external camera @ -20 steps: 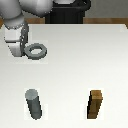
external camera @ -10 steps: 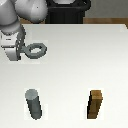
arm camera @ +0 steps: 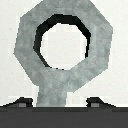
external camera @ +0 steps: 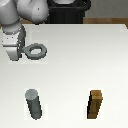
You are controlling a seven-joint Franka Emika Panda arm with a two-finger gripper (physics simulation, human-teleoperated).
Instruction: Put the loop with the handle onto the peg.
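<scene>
- Loop with the handle (external camera: 36, 50), its stub between the gripper's open fingers, near the table's (external camera: 70, 70) far edge at the exterior view's left.
- Ring hole seen open and unobstructed in the wrist view (arm camera: 64, 47).
- Peg (external camera: 34, 104) upright, well apart from the ring, nearer the camera; wooden block (external camera: 95, 104) off to the exterior view's right.
- Grasp not done yet; closing on the handle, lifting, carrying over and lowering onto peg judged left.
- No brands, labels or writing readable.
</scene>
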